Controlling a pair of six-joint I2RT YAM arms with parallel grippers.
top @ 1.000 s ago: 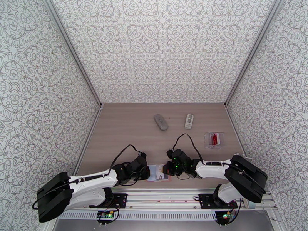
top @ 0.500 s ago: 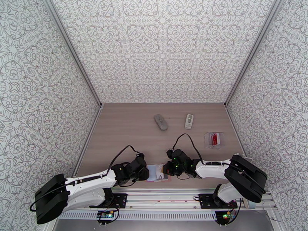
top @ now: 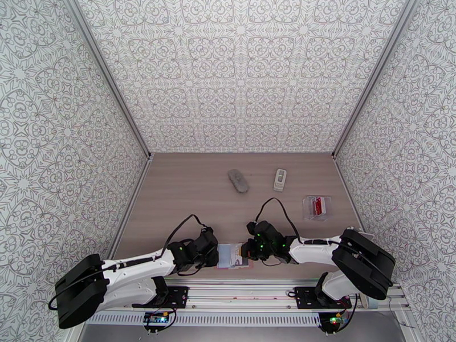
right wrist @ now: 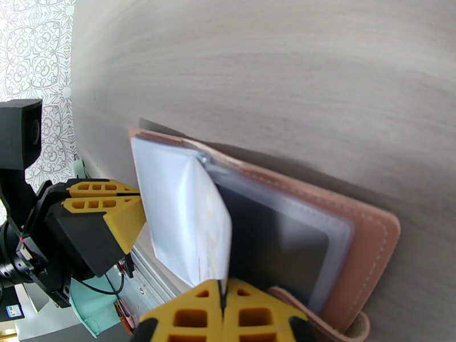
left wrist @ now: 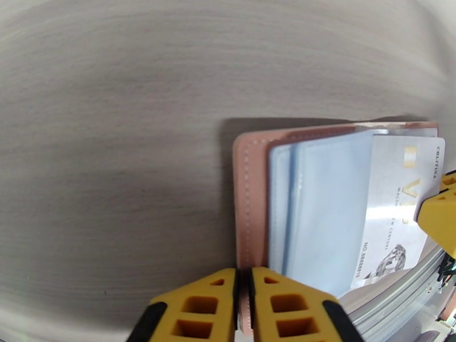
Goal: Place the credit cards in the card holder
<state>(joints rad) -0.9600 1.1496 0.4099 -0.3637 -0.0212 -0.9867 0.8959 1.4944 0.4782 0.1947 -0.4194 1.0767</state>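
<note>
Moved: elbow of the left arm, out and back within the last second; all else stayed put.
Entry, card holder point(left wrist: 253, 195): pink, lay open at the near edge of the bench point(top: 188, 195), about midway along.
Entry, left gripper point(left wrist: 243, 306): fingers almost together, pinching the holder's left cover.
Entry, right gripper point(right wrist: 222, 314): clamped on the white card point(left wrist: 399, 206), whose left part lay under the clear sleeves point(left wrist: 319, 206).
Entry, red card point(top: 319, 205): sat in a clear case point(top: 310, 215) near the right edge.
Entry, grey object point(top: 238, 180) and small remote point(top: 279, 179): lay toward the far edge.
</note>
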